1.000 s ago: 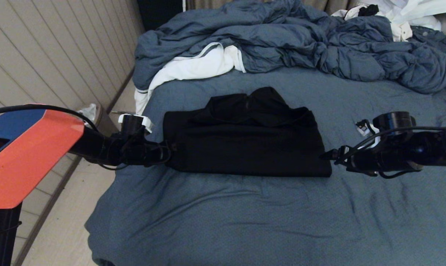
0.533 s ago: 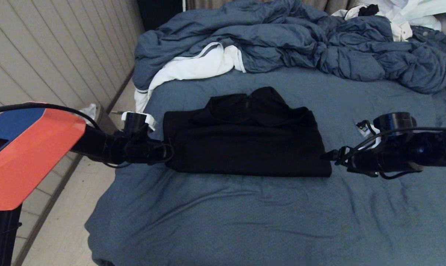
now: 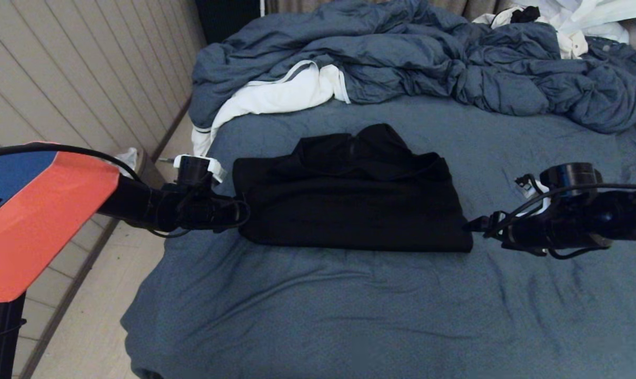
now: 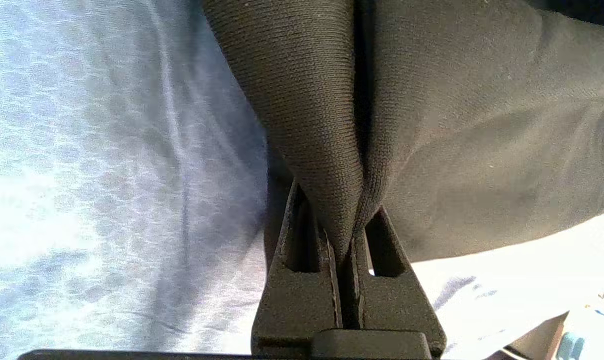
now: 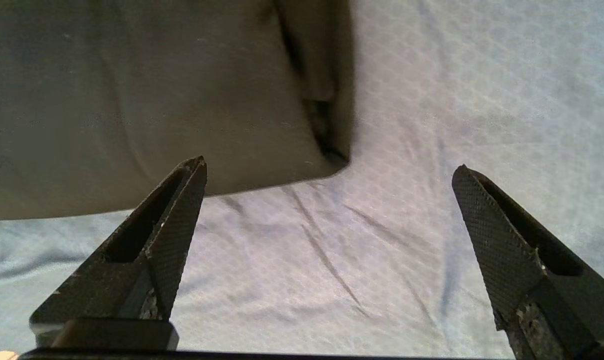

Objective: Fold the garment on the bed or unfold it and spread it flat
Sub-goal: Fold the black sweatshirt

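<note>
Head view: the black hoodie [image 3: 349, 202] lies as a folded rectangle mid-bed [image 3: 349, 316], a gripper at each near corner. Left wrist view: the left gripper [image 4: 346, 250] pinches a fabric edge. Right wrist view: the right gripper [image 5: 327, 170] gapes wide, empty, its corner ungrasped.

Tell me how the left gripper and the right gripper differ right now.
The left gripper is shut on the garment, pinching its left edge; the right gripper is open and holds nothing. The left touches the cloth; the right hovers just off the garment's near right corner. Both sit low over the bed.
</note>
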